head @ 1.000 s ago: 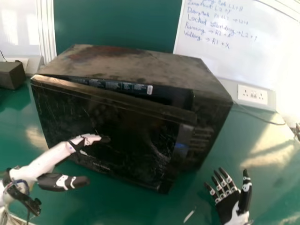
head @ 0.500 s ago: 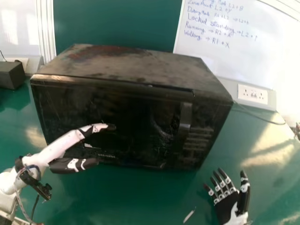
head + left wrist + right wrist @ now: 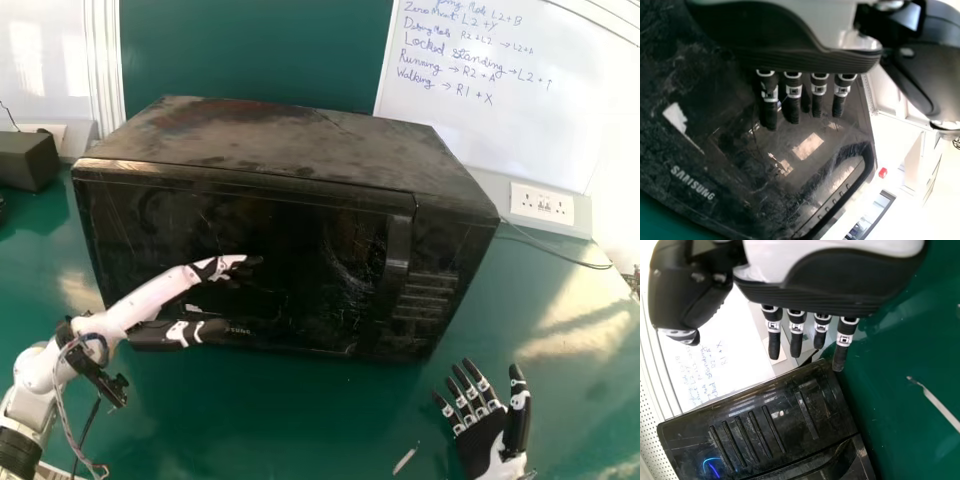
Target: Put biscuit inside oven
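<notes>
The black oven (image 3: 290, 270) stands on the green table with its door closed. In front of the door's left part is my left hand (image 3: 215, 268), fingers straight and pointing right; whether they touch the door I cannot tell. In the left wrist view the left hand (image 3: 795, 100) hangs over the dark door (image 3: 740, 165). My right hand (image 3: 485, 430), palm up and fingers spread, is at the front right, apart from the oven. In the right wrist view the right hand (image 3: 795, 335) has straight fingers near the oven's button side (image 3: 760, 430). I see no biscuit.
A thin pale strip (image 3: 406, 458) lies on the green table (image 3: 300, 430) just left of the right hand. A dark box (image 3: 27, 160) stands at the back left. A white socket panel (image 3: 541, 203) and a whiteboard (image 3: 500, 110) are behind the oven on the right.
The oven door, ajar a second ago, has swung closed. My left hand has moved to the right along its front. The right hand has hardly moved.
</notes>
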